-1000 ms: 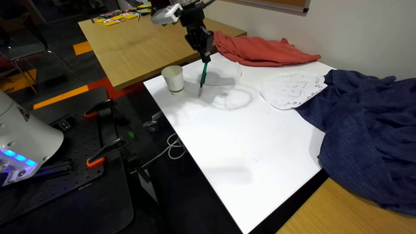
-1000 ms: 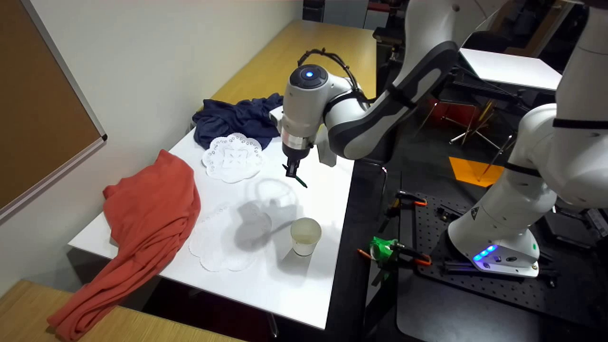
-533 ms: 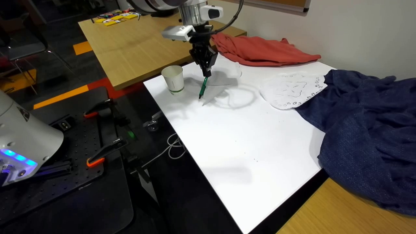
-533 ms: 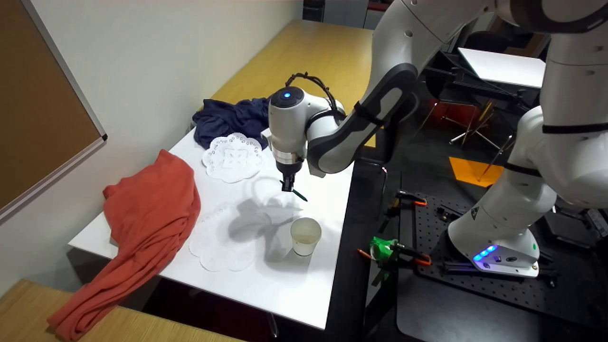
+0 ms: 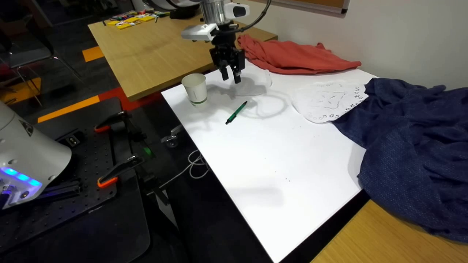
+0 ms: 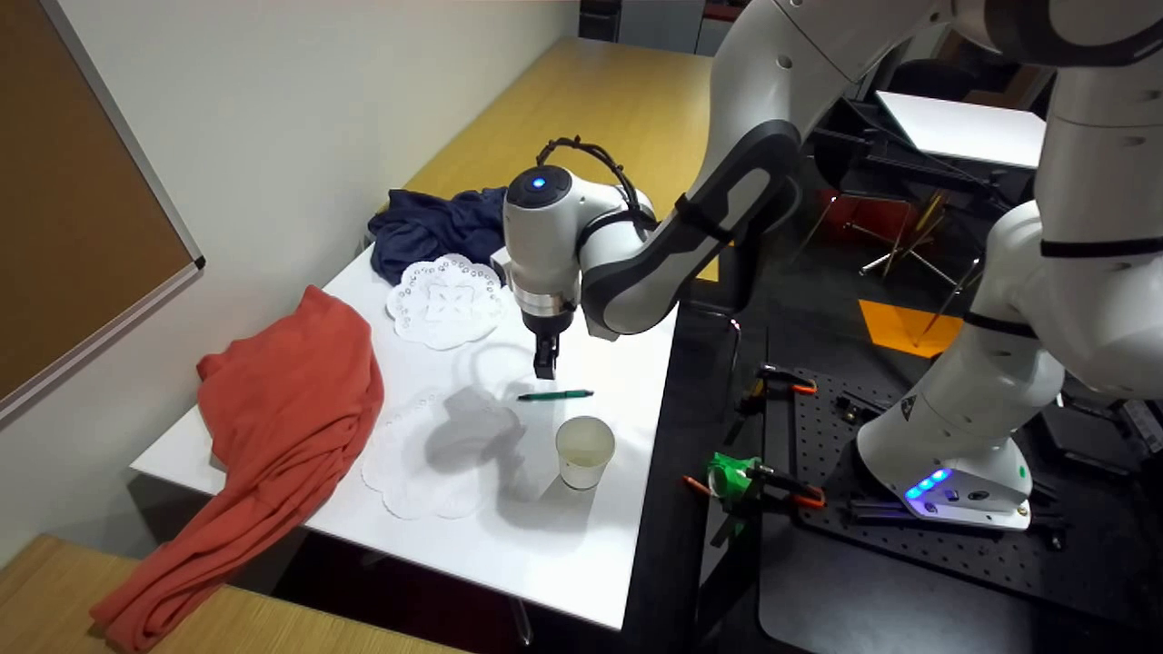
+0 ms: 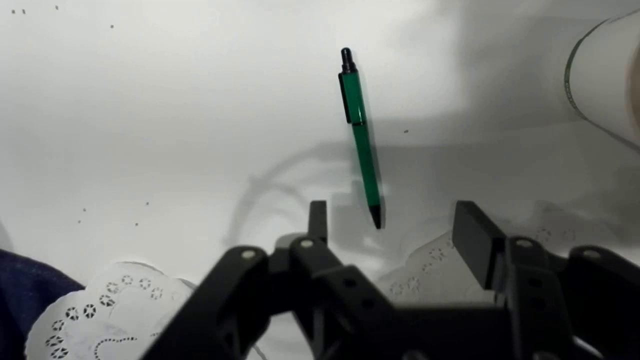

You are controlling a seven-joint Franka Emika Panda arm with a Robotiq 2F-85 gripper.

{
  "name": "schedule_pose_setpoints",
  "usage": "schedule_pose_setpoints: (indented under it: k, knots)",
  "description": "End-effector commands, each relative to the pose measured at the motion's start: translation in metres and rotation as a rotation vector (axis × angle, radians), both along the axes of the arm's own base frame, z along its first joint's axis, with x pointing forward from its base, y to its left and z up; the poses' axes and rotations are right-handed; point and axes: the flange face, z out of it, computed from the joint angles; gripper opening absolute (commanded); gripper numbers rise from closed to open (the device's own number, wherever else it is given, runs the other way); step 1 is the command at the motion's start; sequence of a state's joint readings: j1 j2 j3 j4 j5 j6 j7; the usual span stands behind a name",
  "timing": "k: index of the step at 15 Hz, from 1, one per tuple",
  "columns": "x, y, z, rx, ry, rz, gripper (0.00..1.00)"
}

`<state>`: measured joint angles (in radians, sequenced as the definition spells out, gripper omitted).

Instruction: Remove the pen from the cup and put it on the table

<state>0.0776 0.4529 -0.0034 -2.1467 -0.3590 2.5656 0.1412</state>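
The green pen (image 5: 236,113) with black ends lies flat on the white table (image 5: 256,164). Close by stands the upright white cup (image 5: 196,88), its inside showing no pen in an exterior view, where the cup (image 6: 582,474) is nearer the camera than the pen (image 6: 555,395). My gripper (image 5: 231,79) hovers above the table with its fingers spread and nothing held. In the wrist view the pen (image 7: 363,150) extends away from the gripper (image 7: 391,215), its black tip appearing in the gap between the fingers but lower down. The cup (image 7: 602,82) is cut off at the right edge there.
A red cloth (image 5: 292,58) lies along the wall side and a dark blue cloth (image 5: 416,153) covers another end of the table. Two lacy white doilies lie flat: one doily (image 6: 447,302) by the blue cloth, another doily (image 6: 436,463) between red cloth and cup.
The gripper came down with the pen hanging from it, then opened. The pen has dropped from the fingers and now lies on the table. The cup has not moved.
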Motion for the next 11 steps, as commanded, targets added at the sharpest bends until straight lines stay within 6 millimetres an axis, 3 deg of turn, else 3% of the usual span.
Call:
schedule_pose_setpoints:
  k: [1, 7, 8, 9, 11]
  knots:
    - [-0.023, 0.008, 0.044, 0.014, -0.041, 0.027, 0.96]
    - [-0.054, 0.009, 0.091, 0.030, -0.101, 0.048, 1.00]
    - [-0.059, 0.009, 0.094, 0.037, -0.102, 0.051, 1.00]
    - [-0.041, 0.011, 0.083, 0.013, -0.092, 0.029, 1.00]
    - [-0.049, 0.011, 0.089, 0.018, -0.093, 0.038, 1.00]
